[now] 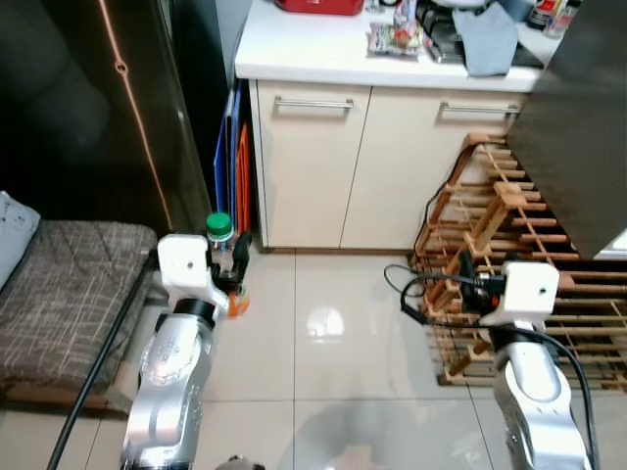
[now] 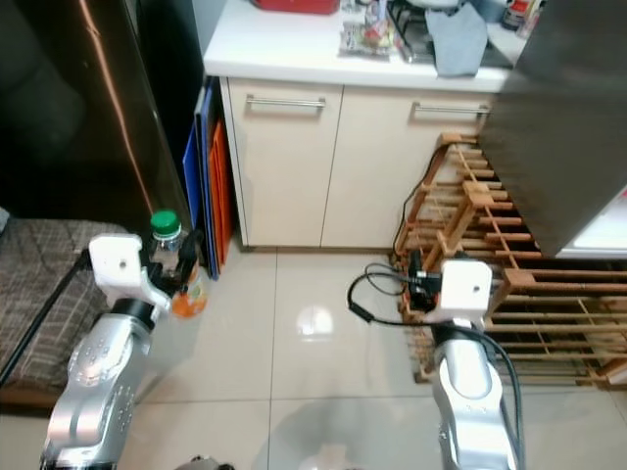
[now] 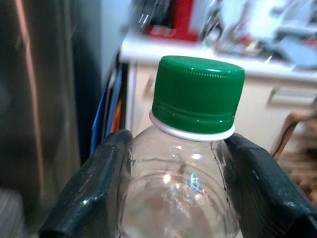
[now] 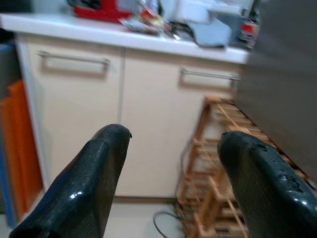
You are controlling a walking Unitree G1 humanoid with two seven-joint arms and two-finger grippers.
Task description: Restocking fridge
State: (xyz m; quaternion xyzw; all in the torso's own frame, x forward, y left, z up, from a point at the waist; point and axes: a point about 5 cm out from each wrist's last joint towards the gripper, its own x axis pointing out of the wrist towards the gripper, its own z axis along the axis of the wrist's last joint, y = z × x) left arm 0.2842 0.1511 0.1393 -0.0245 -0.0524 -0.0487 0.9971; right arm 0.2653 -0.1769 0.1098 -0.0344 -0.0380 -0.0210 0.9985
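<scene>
A clear plastic bottle (image 3: 178, 188) with a green cap (image 3: 197, 92) stands upright between the two black fingers (image 3: 94, 193) of my left gripper (image 1: 227, 266), which is shut on its upper body. From the head, the green cap (image 1: 218, 224) shows above the gripper and orange drink at the bottle's bottom (image 1: 238, 303). The bottle is held above the floor, beside the dark fridge side (image 1: 118, 108). My right gripper (image 4: 171, 168) is open with nothing between its fingers, held out low in front of the wooden rack (image 1: 509, 245).
A cream cabinet (image 1: 382, 166) with a cluttered white counter (image 1: 313, 49) stands ahead. Blue and orange boards (image 1: 235, 166) lean between the fridge and the cabinet. A black cable (image 1: 416, 289) lies by the rack. A grey cushion (image 1: 59, 294) is at the left. Pale floor tiles (image 1: 323, 343) lie between my arms.
</scene>
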